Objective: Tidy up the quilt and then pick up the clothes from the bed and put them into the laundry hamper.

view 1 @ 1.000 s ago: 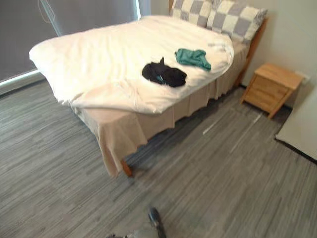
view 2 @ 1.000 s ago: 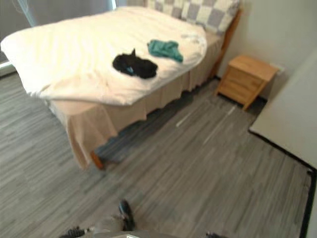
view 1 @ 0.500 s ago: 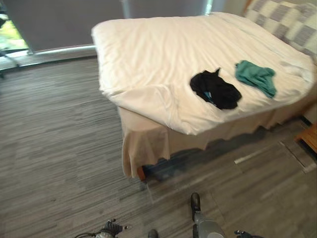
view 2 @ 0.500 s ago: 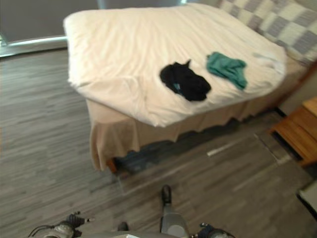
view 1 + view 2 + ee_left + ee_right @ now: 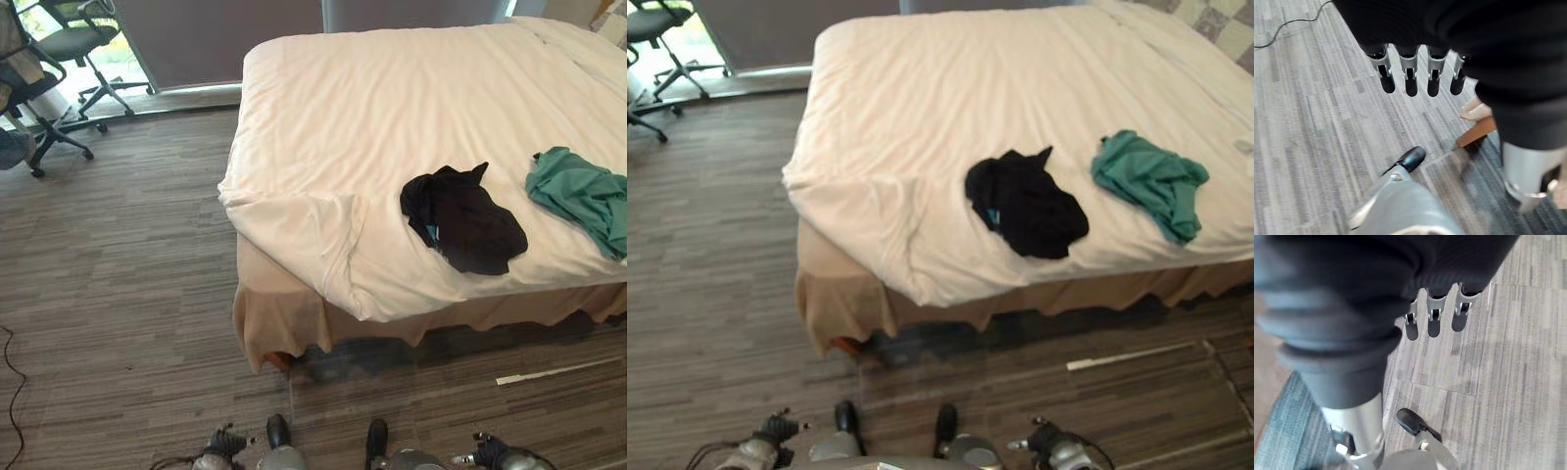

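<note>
Both hands hang low over the floor, holding nothing. Seen from its own wrist camera, the left hand (image 5: 1409, 73) has its dark-tipped fingers (image 5: 1386, 81) straight and side by side, pointing down at the grey wood-grain floor (image 5: 1298, 137), with nothing between them. The right hand (image 5: 1435, 308) looks the same from its wrist camera: fingers (image 5: 1459, 316) relaxed and extended above the floor planks, nothing in their grasp.

From the head camera, the bed (image 5: 284, 333) stands ahead with its near corner toward the robot, a tan skirt hanging below the mattress. The cream quilt (image 5: 392, 108) is spread across the top; at the near corner it is bunched and folded over on itself (a thick rumpled flap hangs over the edge there), while the rest lies fairly smooth.

Two pieces of clothing lie on the quilt along the bed's near edge. The black garment (image 5: 462, 217) sits crumpled in a heap, set back a little from that edge. The green garment (image 5: 1148, 181) lies just beside it toward the head of the bed, apart from the black one and not touching it, also bunched up. A checked pillow (image 5: 1225, 24) shows at the far corner of the bed.

Beyond the foot of the bed, by the window, stands an office chair (image 5: 83, 39) on castors. A pale strip (image 5: 1132, 354) lies on the floor near the bed's side.
</note>
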